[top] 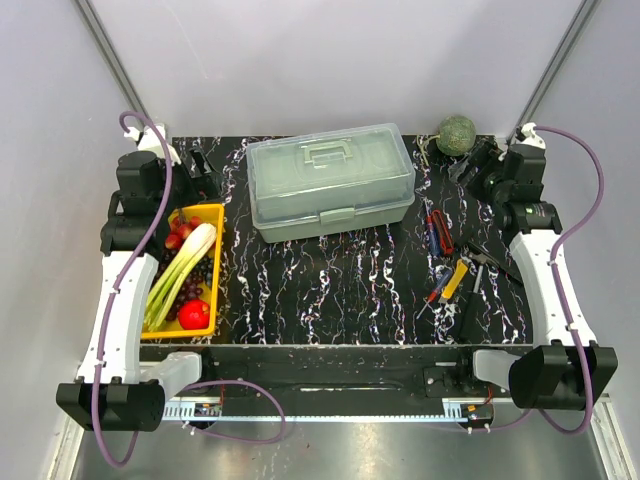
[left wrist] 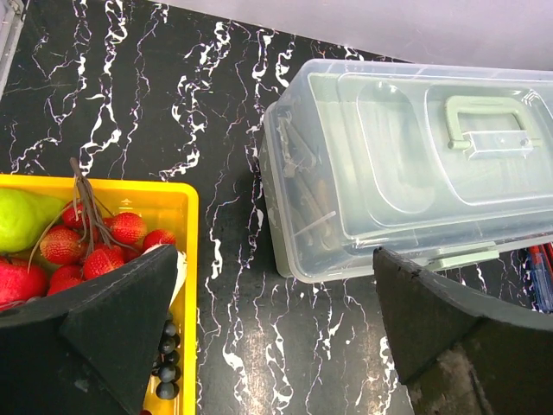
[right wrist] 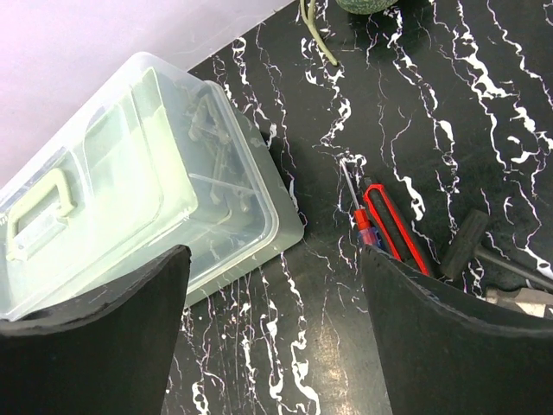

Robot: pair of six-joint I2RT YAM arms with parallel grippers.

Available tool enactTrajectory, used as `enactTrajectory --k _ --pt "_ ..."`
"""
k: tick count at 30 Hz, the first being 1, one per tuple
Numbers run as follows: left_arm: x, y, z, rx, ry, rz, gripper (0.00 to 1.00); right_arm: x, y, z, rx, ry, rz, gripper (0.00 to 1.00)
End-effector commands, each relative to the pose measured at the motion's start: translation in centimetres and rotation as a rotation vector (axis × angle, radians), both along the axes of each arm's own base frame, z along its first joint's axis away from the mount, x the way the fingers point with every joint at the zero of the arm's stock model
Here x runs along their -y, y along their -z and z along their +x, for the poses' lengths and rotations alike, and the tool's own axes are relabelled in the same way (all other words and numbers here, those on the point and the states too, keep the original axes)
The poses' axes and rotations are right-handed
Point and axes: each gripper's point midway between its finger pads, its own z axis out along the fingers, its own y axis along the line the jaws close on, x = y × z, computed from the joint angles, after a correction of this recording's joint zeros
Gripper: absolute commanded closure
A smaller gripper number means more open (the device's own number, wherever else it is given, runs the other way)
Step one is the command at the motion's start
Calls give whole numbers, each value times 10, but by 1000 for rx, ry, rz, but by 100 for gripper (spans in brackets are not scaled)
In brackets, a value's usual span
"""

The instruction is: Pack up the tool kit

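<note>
not everything looks packed yet: the hand tools [top: 452, 282] lie loose on the table [top: 330, 290], near right. farther back, mid-table, the toolbox [top: 330, 182] sits with its lid down. left pincer [left wrist: 272, 259] and right pincer [right wrist: 275, 255] hang spread, empty.

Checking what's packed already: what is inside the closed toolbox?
Through the translucent lid of the toolbox grey-green hinge arms and some long brownish items show; the rest is obscured. Hand tools lie outside.

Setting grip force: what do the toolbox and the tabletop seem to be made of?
Toolbox: likely smooth moulded plastic; its translucent lid shows parts inside. Tabletop: black with white marble-like veins and a slight sheen; stone or a printed surface, I cannot tell.
</note>
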Motion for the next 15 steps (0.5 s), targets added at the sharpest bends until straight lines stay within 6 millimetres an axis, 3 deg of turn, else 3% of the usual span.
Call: enactTrajectory --k 1,7,12,15 --pt "3 -29 5 107 2 -38 1 -6 -16 -1 58 -13 39 14" --pt "9 -65 -6 206 16 -93 1 -19 -30 -5 106 -87 49 3" --pt "9 -74 6 205 48 -88 1 -30 -37 -8 133 -169 40 1" --pt "21 -80 18 231 128 -88 1 -41 -37 -10 146 -231 62 1"
